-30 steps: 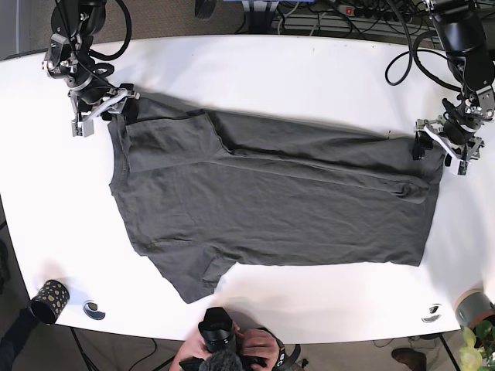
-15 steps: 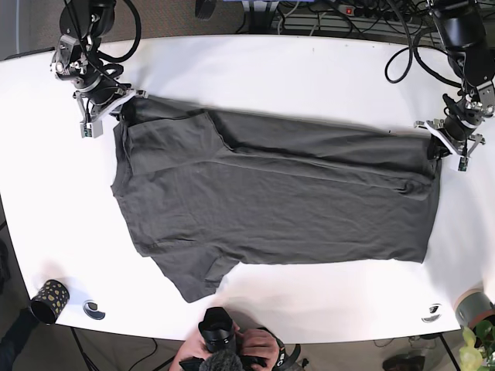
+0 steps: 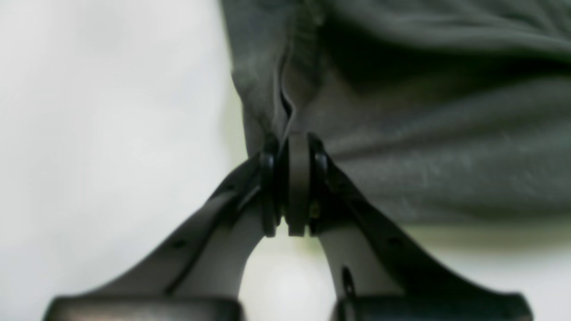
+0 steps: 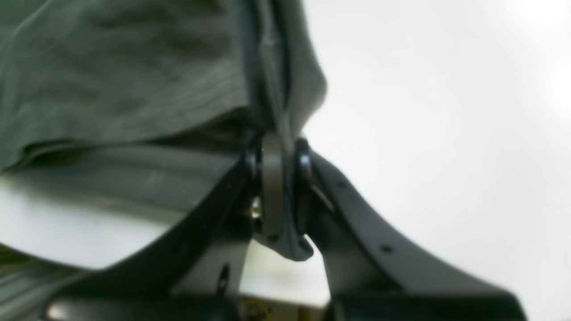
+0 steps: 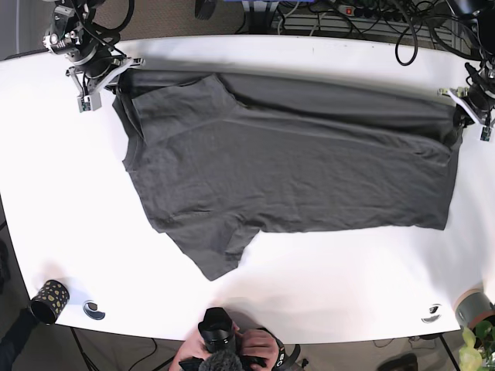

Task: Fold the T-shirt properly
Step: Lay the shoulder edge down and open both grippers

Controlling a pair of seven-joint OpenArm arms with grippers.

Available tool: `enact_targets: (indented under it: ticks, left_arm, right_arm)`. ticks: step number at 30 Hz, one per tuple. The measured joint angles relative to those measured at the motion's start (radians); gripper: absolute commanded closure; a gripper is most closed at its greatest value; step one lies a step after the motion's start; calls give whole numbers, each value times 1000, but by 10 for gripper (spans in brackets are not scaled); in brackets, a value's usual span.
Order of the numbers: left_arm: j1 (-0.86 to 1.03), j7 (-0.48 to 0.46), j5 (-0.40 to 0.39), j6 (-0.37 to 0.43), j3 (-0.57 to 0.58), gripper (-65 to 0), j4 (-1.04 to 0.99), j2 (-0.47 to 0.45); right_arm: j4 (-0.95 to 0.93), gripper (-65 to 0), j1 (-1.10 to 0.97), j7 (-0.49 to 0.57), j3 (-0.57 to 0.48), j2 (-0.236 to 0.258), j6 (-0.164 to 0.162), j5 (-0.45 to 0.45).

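Observation:
A dark grey T-shirt lies spread across the white table, collar end at the left and hem at the right, with one sleeve pointing toward the front. My right gripper, at the left of the base view, is shut on the shirt's far left corner. The right wrist view shows its jaws pinched on a bunched fold. My left gripper, at the right of the base view, is shut on the far hem corner. In the left wrist view the cloth is clamped between its jaws.
A black dotted cup and a small round object sit at the front left corner. Another small object and a grey cup sit at the front right. A person with a camera is at the front edge. Cables run behind the table.
Both grippers have moved toward the table's far edge, still holding the shirt. The far edge is pulled taut and the whole shirt has slid away and to the right.

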Motion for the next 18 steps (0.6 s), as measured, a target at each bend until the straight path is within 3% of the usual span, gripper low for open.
enact_targets:
  ticks: [5,8,10,12,15,18]
  left_arm:
    - [74,0,-4,-5,-30,-24,55,12]
    - [108,0,-4,-4,-41,-50,90,31]
    - [138,-3,-4,-2,-51,-119,117,42]
    - [160,-2,2,0,-60,-262,136,56]
    - [181,2,10,3,-60,-493,142,72]
    - [186,1,6,4,-60,-565,144,82]
  right_arm:
    - [2,0,-45,-4,35,0,54,5]
    - [2,0,-64,-2,43,0,66,5]
    - [2,0,-77,-1,42,0,69,5]
    - [2,-21,-87,1,42,0,69,4]
    - [2,-173,-88,0,43,-1,65,-19]
    - [3,-322,-84,6,62,-27,66,-18]
